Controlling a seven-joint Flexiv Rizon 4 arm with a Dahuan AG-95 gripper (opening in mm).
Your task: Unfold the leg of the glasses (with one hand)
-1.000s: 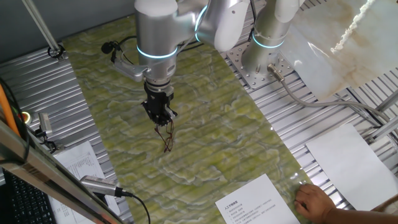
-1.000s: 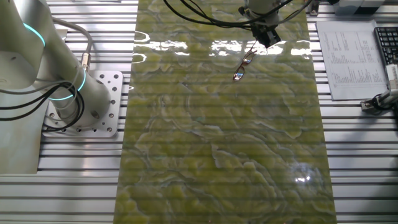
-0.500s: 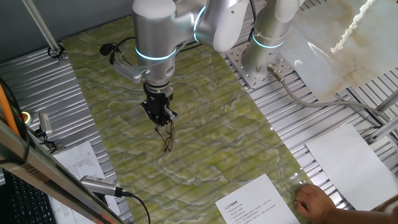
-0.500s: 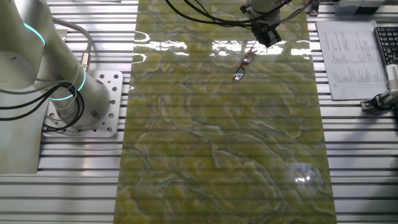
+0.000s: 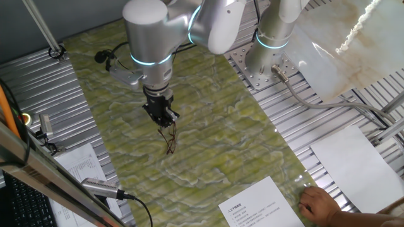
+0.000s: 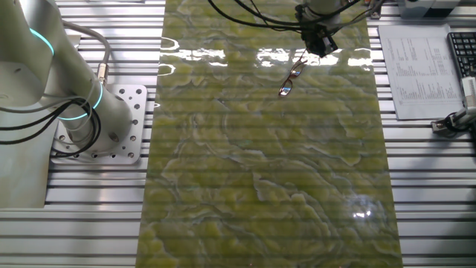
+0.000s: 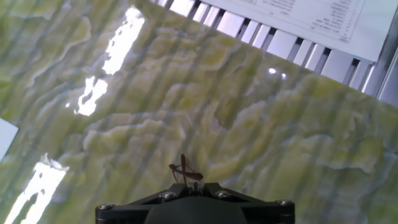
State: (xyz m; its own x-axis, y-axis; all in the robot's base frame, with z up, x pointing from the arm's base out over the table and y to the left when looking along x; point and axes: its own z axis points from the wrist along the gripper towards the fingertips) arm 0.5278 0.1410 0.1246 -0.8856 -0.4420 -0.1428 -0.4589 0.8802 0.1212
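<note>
The glasses (image 5: pixel 169 140) are small, with a thin dark reddish-brown wire frame. They hang above the green marbled mat (image 5: pixel 208 132), with one end up at my fingertips. My black gripper (image 5: pixel 163 117) points down over them and is shut on the thin wire at their upper end. In the other fixed view the gripper (image 6: pixel 315 46) is near the mat's far edge and the glasses (image 6: pixel 291 79) stretch away from it. In the hand view only a bit of reddish wire (image 7: pixel 185 170) sticks out past my closed fingertips (image 7: pixel 194 184); the lenses are hidden.
A bare human hand (image 5: pixel 320 205) rests at the front right beside a printed sheet (image 5: pixel 259 205). Another sheet (image 6: pixel 420 68) and a keyboard (image 6: pixel 465 52) lie beside the mat. A second arm's base (image 6: pixel 97 123) stands on the ribbed metal table.
The arm's wrist and upper body have swung a little to the left. The gripper tip shifted only slightly. The glasses stay in the same place above the mat.
</note>
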